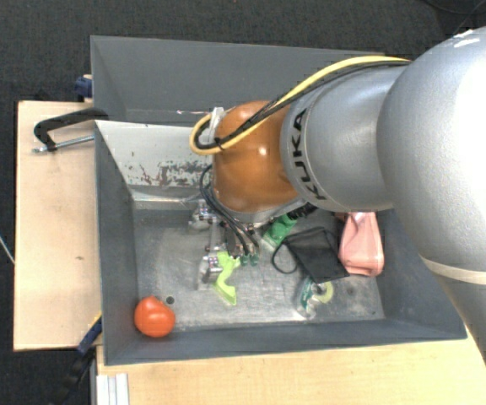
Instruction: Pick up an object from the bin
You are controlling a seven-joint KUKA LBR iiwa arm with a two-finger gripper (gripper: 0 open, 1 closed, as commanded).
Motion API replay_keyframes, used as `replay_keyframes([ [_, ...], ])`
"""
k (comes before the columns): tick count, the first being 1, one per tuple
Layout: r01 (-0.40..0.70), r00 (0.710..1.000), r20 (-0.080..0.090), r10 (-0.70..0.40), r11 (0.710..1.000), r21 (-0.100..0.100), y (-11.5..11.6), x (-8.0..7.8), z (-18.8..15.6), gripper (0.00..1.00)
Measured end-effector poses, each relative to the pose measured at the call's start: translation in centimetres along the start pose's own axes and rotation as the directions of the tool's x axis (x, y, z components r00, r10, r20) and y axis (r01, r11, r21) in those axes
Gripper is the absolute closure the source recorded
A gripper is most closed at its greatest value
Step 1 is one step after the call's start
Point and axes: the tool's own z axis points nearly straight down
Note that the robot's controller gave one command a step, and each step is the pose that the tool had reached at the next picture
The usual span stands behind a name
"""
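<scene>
My gripper (220,245) reaches down under the arm's orange cover to the bin floor, left of the middle. A small lime-green curved plastic piece (225,285) lies right at its lower end, touching or almost touching it. Whether the piece is gripped is hidden. A black flat pouch-like thing (316,253) lies just to the right. A darker green thing (287,227) pokes out from under the cover beside it.
An orange ball (153,317) rests in the bin's front left corner. A pink soft thing (362,245) leans near the right wall. A small green and white ring-shaped thing (314,294) lies near the front wall. The arm covers the bin's right rear part.
</scene>
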Motion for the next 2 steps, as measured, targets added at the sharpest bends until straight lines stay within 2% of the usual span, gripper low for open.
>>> replay_keyframes([
  [1,0.003,1.000,0.000,-0.003,1.000,0.000,0.0,0.0,0.0,0.00],
  [2,0.222,0.975,-0.002,-0.222,0.975,0.001,-1.6,0.8,-0.9,0.00],
])
